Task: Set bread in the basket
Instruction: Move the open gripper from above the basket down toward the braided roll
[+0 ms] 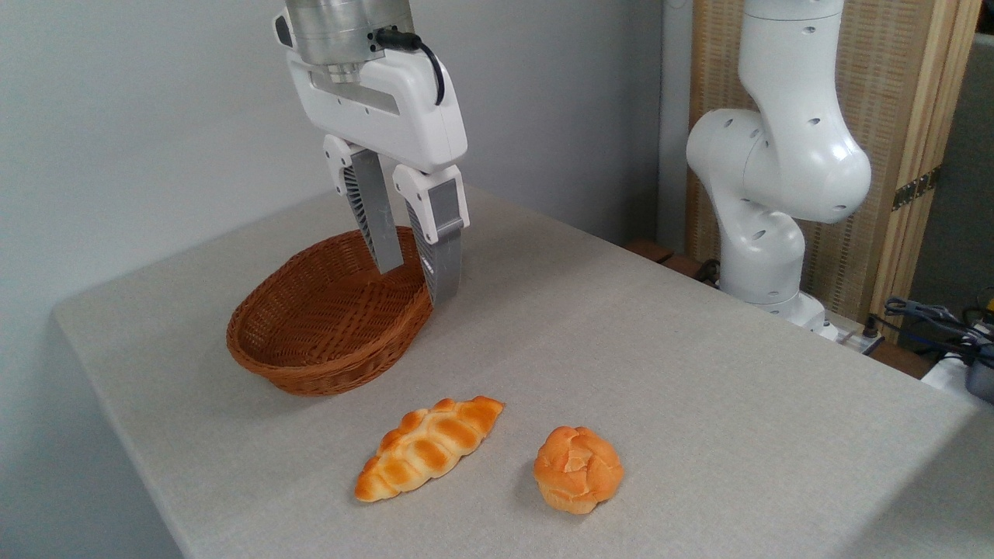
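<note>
While your gripper (416, 286) hangs over the far right rim of the basket (330, 314), its fingers (442, 256) stand wide open and hold nothing. You have a pale grey table (699, 404) against a plain light wall, with a wooden slatted screen (908, 155) and loose cables (932, 318) at the far right behind the arm's base (765, 264). No writing is readable. The bread (429, 447) lies on the table near you, apart from the basket, with a round bun (578, 469) just right of it. Nothing lies between bread and basket.
</note>
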`<state>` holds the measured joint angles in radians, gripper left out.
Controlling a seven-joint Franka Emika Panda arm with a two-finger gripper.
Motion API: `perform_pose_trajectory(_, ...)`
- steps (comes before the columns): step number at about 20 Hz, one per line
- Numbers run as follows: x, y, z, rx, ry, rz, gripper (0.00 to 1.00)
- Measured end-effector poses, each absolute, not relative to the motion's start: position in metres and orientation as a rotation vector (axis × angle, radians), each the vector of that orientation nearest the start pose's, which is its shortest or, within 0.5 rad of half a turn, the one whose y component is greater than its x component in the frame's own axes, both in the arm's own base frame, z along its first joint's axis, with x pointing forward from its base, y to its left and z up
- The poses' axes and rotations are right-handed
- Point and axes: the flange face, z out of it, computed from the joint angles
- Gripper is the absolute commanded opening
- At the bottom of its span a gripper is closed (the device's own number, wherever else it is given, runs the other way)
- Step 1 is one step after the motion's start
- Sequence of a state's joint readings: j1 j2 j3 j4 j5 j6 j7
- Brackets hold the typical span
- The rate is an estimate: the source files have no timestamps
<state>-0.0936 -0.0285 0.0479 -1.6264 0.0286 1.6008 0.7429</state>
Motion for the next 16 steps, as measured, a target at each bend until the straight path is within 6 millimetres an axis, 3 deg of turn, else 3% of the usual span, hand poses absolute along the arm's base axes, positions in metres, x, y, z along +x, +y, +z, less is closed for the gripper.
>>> perform_pose_trajectory(11, 0.547, -0.021, 0.616, -2.877, 1.197, 0.013, 1.0)
perform_pose_trajectory(16, 0.543, -0.021, 0.604, -2.883, 1.199, 0.039, 1.0)
